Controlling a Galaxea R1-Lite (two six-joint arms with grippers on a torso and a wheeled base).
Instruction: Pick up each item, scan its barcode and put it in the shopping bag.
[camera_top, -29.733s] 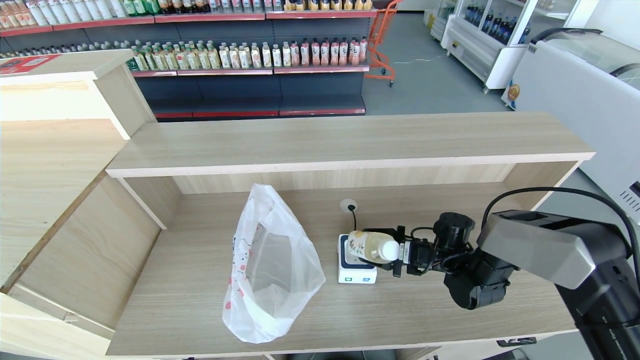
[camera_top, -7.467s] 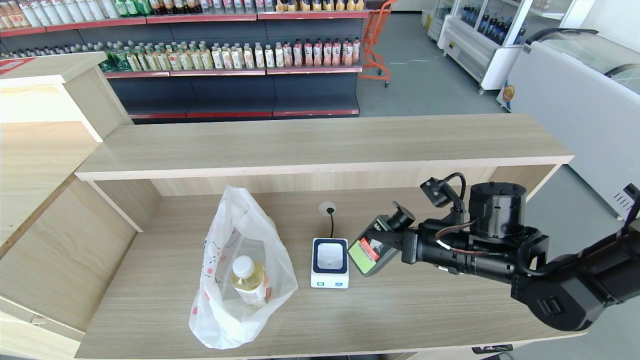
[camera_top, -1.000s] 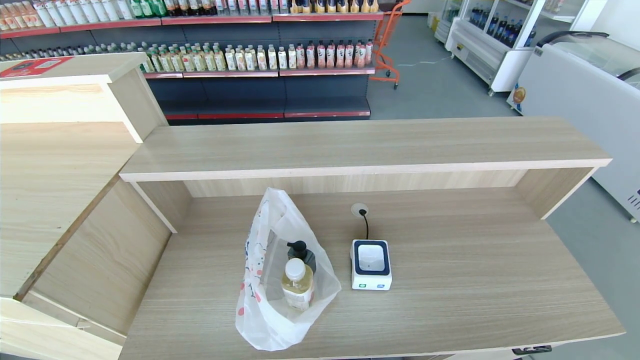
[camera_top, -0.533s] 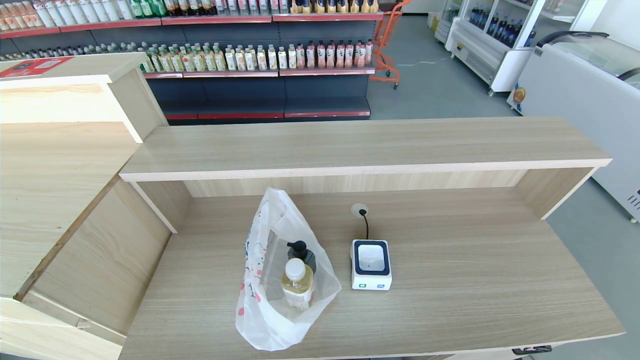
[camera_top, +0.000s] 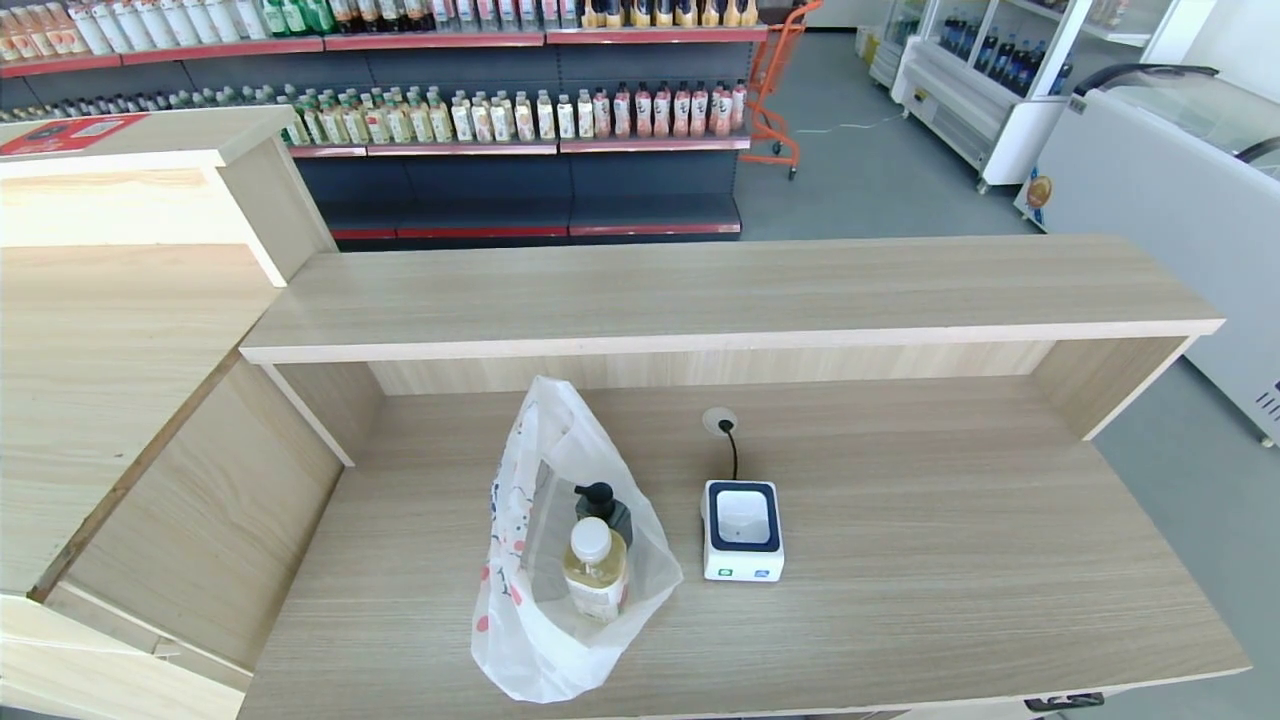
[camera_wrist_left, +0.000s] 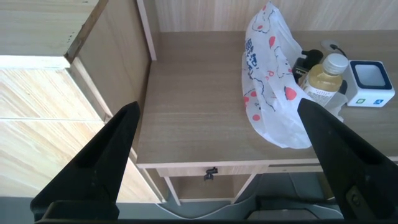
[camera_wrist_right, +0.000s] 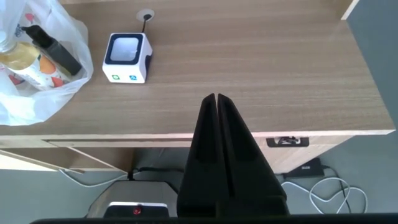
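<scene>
A thin white shopping bag (camera_top: 545, 560) with red spots stands on the lower counter. Inside it are a drink bottle (camera_top: 595, 572) with a white cap and a dark pump bottle (camera_top: 603, 505) behind it. Just right of the bag is the white barcode scanner (camera_top: 742, 528) with a dark-rimmed window. In the left wrist view the bag (camera_wrist_left: 268, 81), the drink bottle (camera_wrist_left: 324, 79) and the scanner (camera_wrist_left: 368, 82) lie far off; my left gripper (camera_wrist_left: 221, 155) is open, held back off the counter's near left corner. My right gripper (camera_wrist_right: 216, 106) is shut and empty, back over the counter's front edge, with the scanner (camera_wrist_right: 127, 57) and bag (camera_wrist_right: 37, 68) beyond it.
A raised wooden ledge (camera_top: 720, 290) runs along the counter's far side, with side panels at both ends. The scanner's cable (camera_top: 730, 445) leads to a grommet hole (camera_top: 718, 416). Store shelves (camera_top: 520, 110) and freezers (camera_top: 1150, 180) stand beyond. Bare counter lies right of the scanner.
</scene>
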